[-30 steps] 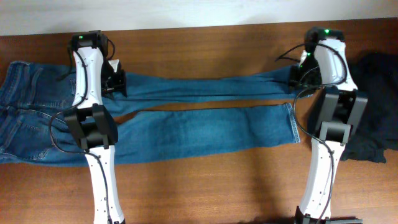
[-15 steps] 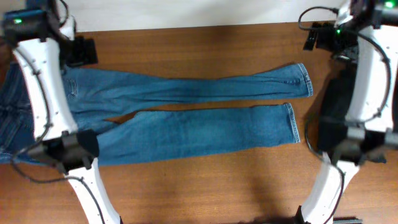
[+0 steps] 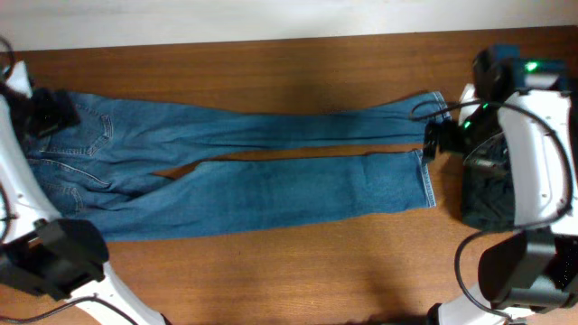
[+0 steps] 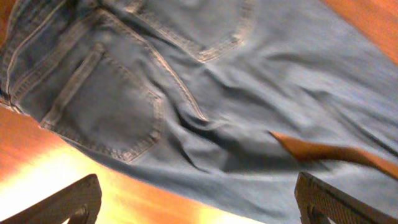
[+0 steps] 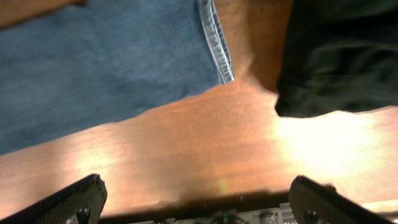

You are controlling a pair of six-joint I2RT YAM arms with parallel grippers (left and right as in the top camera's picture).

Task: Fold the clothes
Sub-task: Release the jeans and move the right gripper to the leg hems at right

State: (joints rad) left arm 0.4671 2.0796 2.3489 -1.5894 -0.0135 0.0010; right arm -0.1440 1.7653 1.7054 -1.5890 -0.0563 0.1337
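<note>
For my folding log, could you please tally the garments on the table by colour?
Medium-blue denim jeans: 1
Black soft fabric garment: 1
Total: 2

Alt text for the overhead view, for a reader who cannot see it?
Blue jeans lie flat across a wooden table, waistband left, legs stretching right. A black garment sits bunched just past the hems, partly under the right arm; the left arm is over the waistband end.

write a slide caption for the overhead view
Blue jeans spread flat along the wooden table, black garment beside the leg hems.
</note>
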